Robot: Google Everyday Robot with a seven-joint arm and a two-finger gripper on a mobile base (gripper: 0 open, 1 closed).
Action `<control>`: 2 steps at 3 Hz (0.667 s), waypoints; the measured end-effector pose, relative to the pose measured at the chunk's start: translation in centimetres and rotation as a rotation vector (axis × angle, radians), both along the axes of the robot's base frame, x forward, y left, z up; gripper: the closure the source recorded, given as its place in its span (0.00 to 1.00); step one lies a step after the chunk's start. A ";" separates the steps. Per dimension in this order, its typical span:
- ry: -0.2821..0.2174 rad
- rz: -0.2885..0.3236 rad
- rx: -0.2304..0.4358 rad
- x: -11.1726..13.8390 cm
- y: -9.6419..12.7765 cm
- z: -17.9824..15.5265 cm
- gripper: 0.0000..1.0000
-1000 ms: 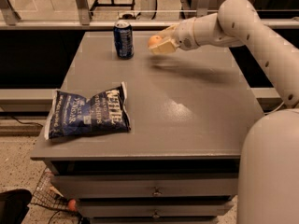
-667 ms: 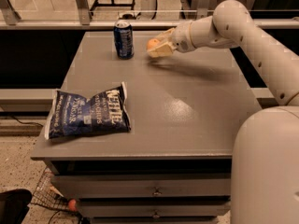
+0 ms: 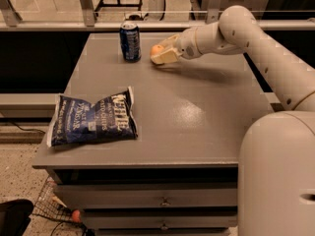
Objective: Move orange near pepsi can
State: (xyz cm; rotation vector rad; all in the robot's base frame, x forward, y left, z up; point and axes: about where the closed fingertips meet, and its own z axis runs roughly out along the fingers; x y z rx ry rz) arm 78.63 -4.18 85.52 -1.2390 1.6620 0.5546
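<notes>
The pepsi can (image 3: 130,42) stands upright at the far left of the grey table (image 3: 197,117). The orange (image 3: 156,49) is between the fingers of my gripper (image 3: 160,53), on the table and just right of the can, a small gap apart from it. My white arm reaches in from the right. The fingers are opening around the orange, which is partly hidden by them.
A flat, crinkled dark blue chip bag (image 3: 93,121) lies near the table's front left edge. Drawers sit under the tabletop. A small reddish ball (image 3: 76,216) lies on the floor beside a wire rack at the lower left. A railing runs behind the table.
My gripper has moved left and lower with the orange, closing the gap to the pepsi can. The can and the chip bag have not moved.
</notes>
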 end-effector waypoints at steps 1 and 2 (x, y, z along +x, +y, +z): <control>0.003 0.005 0.001 0.0 0.4 -0.2 0.60; 0.006 0.010 0.001 0.0 0.7 -0.4 0.37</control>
